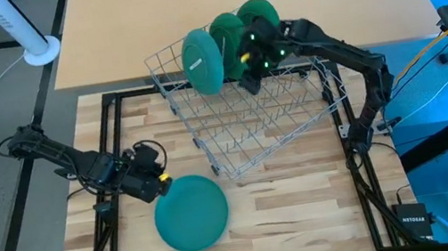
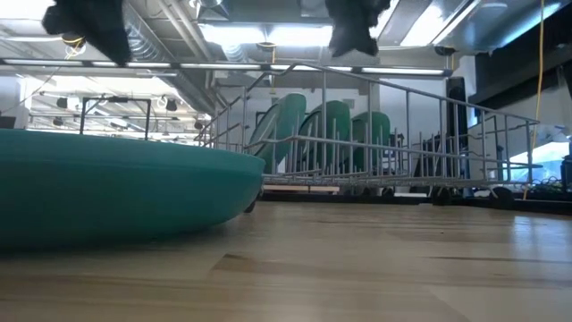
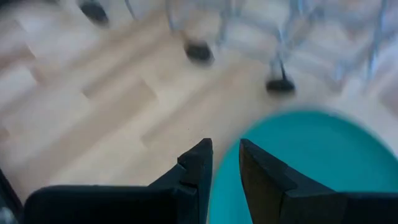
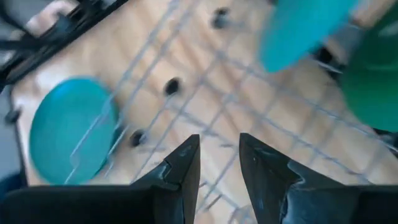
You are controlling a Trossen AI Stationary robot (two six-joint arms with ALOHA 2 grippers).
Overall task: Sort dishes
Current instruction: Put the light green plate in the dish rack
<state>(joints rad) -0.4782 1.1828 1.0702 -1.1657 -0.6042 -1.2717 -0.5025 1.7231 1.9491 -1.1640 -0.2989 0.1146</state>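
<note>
The flat plate (image 2: 107, 192) could slide away: the left gripper (image 3: 225, 163), slightly open and empty, hovers at its rim. The right gripper (image 4: 219, 163), also slightly open and empty, is over the rack (image 1: 260, 124).

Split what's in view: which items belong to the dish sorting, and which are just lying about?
Job: three green plates standing in the wire rack; teal plate flat on the table; left gripper beside it; right gripper over the rack.
Lying about: white cylinder; black netgear box.

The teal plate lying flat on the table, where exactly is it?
In the high view the teal plate lies near the table's front edge, just beside the left tool, in front of the wire rack.
</note>
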